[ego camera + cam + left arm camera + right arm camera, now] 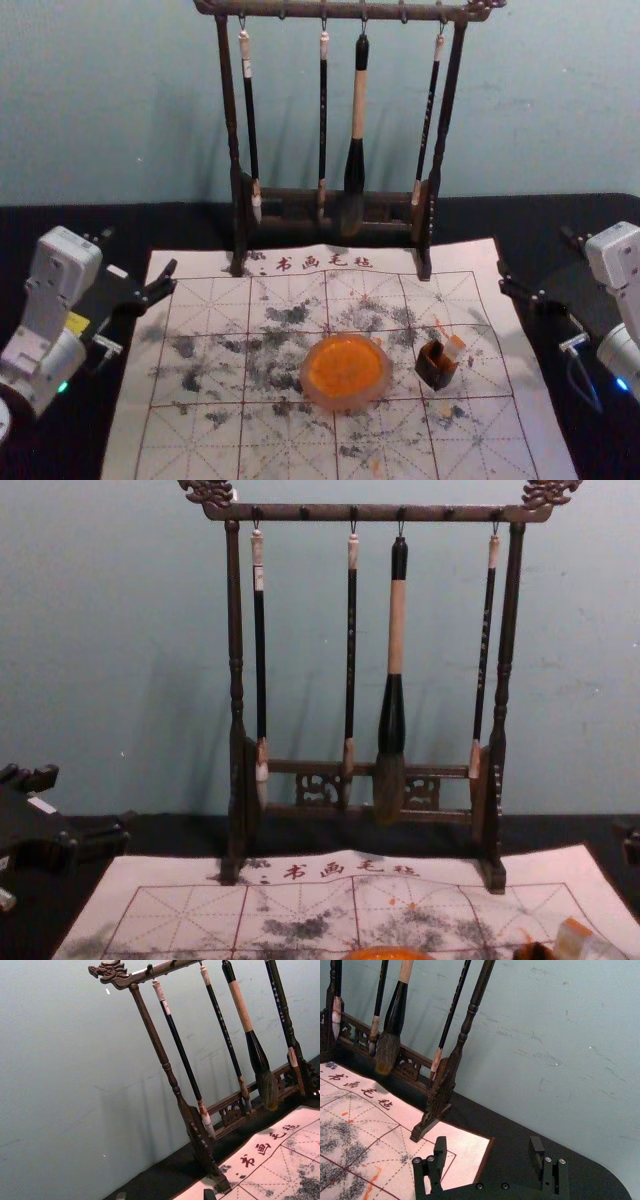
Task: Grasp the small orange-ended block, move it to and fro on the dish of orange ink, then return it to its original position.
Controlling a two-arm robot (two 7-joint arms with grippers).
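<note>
Your grasp comes next: bring the right gripper (488, 1144), jaws open by the sheet (480, 262), to the orange-ended block (454, 347) at the dark holder (437, 370), near the ink dish (345, 402). The left gripper (139, 252) is parked opposite, jaws open. Whether the block stands inside the holder (its foot is hidden) you can't tell.

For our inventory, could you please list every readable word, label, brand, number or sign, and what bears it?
Mat: "书画毛毡".
Leftmost brush: label, too small to read.
Second-left brush: characters, too small.
Rightmost brush: characters, too small.
Left gripper: label, too small.
Left arm: label, blurred.
</note>
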